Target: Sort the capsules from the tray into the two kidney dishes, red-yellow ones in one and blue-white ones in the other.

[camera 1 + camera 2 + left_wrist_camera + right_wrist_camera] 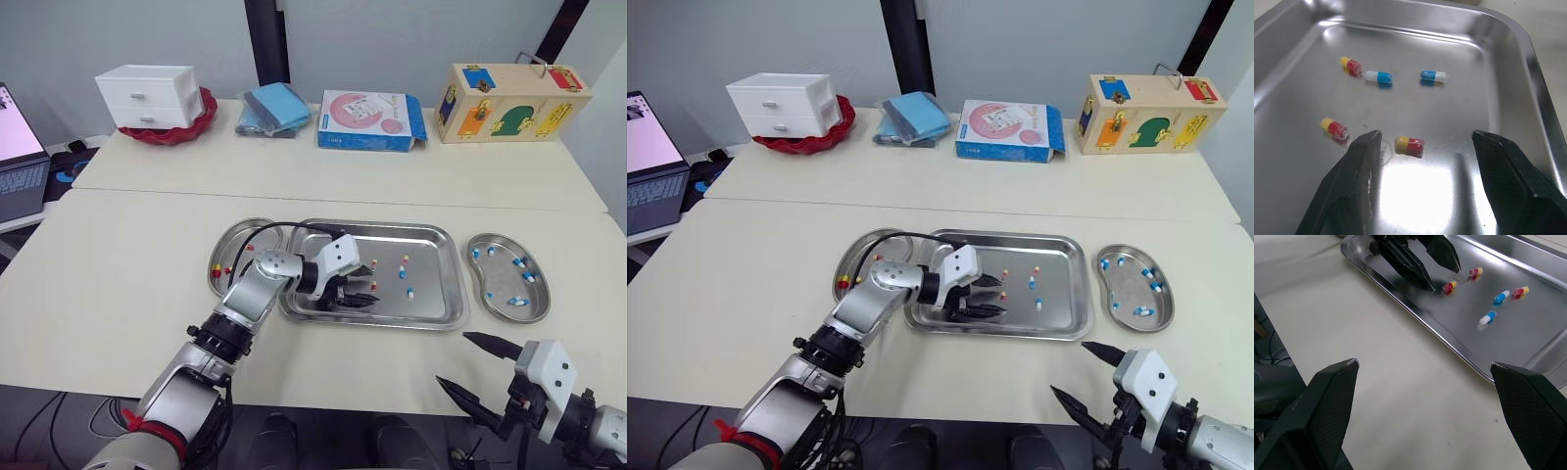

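Left gripper (1426,136): fingers apart, down in the tray (1528,63), gripping nothing.
Red-yellow capsule (1409,146): lying between those fingers, untouched.
Right gripper (454,358): spread wide, empty, above the table (118,274) edge.

Looks like a robot test lab in an office-type room. I'm at plain cream tables (118,274) pushed together, with a grey wall behind. There's a laptop (20,157) open on my left and cables (44,416) on the floor that side. Staged props along the back: white drawer unit (147,96) in a red bowl (204,117), blue cloths (274,108), wooden latch box (511,103). Clinical steel tray (431,264) and kidney dishes (500,281) up front.
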Robot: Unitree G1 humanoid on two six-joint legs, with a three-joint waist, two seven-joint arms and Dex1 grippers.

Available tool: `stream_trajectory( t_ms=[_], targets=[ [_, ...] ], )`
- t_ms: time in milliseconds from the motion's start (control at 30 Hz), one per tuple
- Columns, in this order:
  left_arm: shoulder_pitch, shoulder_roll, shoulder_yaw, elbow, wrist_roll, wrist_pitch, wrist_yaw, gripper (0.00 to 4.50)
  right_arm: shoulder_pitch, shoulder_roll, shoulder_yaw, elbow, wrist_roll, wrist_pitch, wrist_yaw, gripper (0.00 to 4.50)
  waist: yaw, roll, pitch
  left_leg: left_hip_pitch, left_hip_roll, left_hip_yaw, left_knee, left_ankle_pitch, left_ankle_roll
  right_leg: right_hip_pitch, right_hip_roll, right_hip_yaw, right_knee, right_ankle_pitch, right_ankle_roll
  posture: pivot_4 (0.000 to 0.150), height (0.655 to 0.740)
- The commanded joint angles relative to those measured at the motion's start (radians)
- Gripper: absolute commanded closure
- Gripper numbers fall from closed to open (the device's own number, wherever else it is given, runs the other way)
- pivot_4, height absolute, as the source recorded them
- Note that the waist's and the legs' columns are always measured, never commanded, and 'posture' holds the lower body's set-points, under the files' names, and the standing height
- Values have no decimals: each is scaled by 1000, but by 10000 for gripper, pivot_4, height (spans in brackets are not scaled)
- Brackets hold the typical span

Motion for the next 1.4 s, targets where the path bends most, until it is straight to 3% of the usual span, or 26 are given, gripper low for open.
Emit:
stream_trajectory(
  t_ms=[33, 233, 333, 500, 567, 733, 867, 1167, 1400],
  targets=[
    [-34, -27, -5, 15, 27, -16, 11, 14999, -3, -8, -1, -55, 14, 10, -11, 0, 0, 0, 0, 0, 0, 0, 0, 0, 0, 0, 0, 0, 0, 0, 0, 1500, 7302],
    [-48, -69, -25, 50, 71, -16, 27, 14999, 0, -10, -2, -71, 20, 29, -20, 0, 0, 0, 0, 0, 0, -1, 1, 0, 0, 0, 0, -1, 0, 0, 0, 1500, 7302],
    [-48, -77, -24, 59, 85, -10, 31, 20571, 2, -10, -5, -74, 21, 34, -21, 0, 0, 0, 0, 0, 0, -1, 1, 0, 0, 1, 0, -1, 0, 0, 0, 1500, 7302],
    [-48, -82, -20, 72, 94, 3, 30, 36800, 2, -12, -7, -72, 22, 39, -22, 0, 0, 0, 0, 0, 0, -1, 1, 0, 0, 1, 0, -1, 0, 0, 0, 1500, 7302],
    [-47, -82, -14, 75, 91, 0, 30, 41079, 1, -14, -8, -70, 22, 38, -21, 0, 0, 0, 0, 0, 0, -1, 1, 0, 0, 1, 0, -1, 0, 0, 0, 1500, 7302],
    [-40, -79, 11, 32, 64, -10, 18, 41123, -5, -22, -8, -55, 14, 23, -10, 0, 0, 0, 0, 0, 0, -1, 1, 0, 0, 1, 0, -1, 0, 0, 0, 1500, 7302],
    [-31, -37, 57, -115, 19, 39, 8, 41125, -31, -37, 1, -37, -1, -9, 11, 0, -1, 0, 0, 0, 0, -1, 1, 0, 0, 1, 0, -1, 0, 0, 0, 1500, 7302],
    [138, 183, 235, -529, -135, 307, 26, 41128, -167, -53, 83, 22, -24, -86, 57, 0, -2, 1, 0, 0, 1, -1, 1, 0, 0, 2, 0, -1, 1, 0, 0, 1500, 7302],
    [339, 306, 489, -707, -241, 432, 134, 41130, -345, -31, 280, 88, -60, -109, 75, 0, 0, 1, 0, 0, 1, -2, 3, 0, 0, 2, 0, -2, 1, 0, 1, 1500, 7302]
  ],
)
